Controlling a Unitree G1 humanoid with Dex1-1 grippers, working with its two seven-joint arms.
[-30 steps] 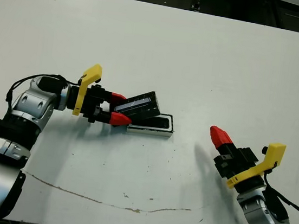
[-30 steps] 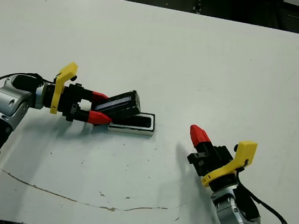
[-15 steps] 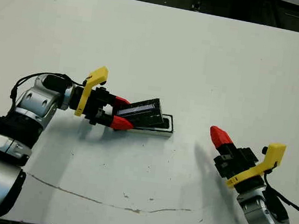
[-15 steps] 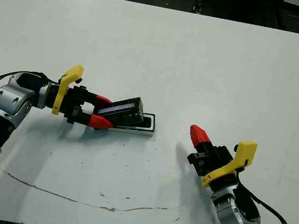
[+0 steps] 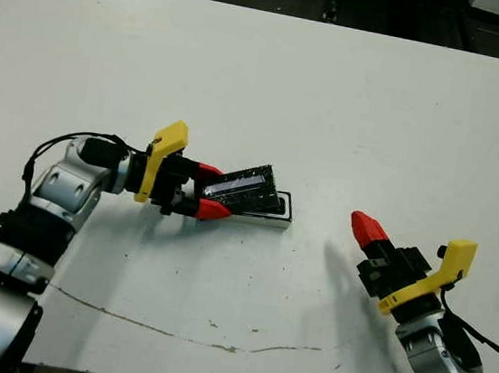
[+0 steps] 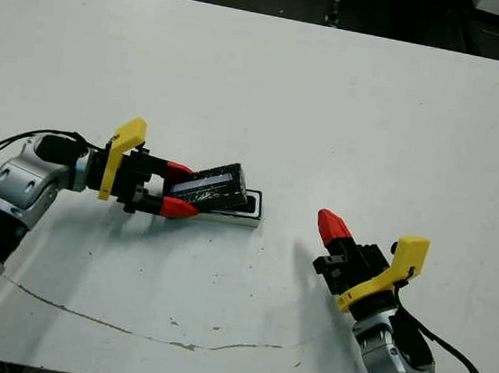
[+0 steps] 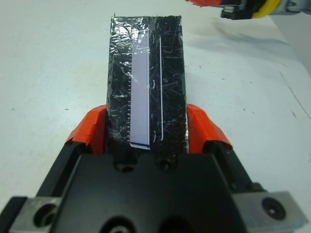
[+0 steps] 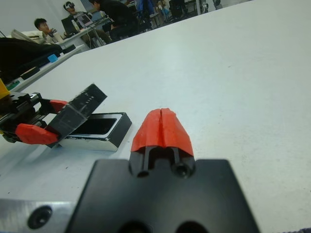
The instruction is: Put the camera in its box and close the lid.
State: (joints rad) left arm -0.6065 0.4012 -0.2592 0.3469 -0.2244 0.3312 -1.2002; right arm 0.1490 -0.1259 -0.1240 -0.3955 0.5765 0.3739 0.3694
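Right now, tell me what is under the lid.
The lid slants in the left gripper over the box, whose dark inside shows beneath its raised end. The camera cannot be made out there.

The lid (image 5: 248, 186), a flat black rectangle with a glossy, speckled top that has a pale strip printed on it, is tilted over the box (image 5: 275, 218), its far end raised and its near end low. The box is a small tray with a pale rim and dark inside, flat on the table. I can't make out the camera.
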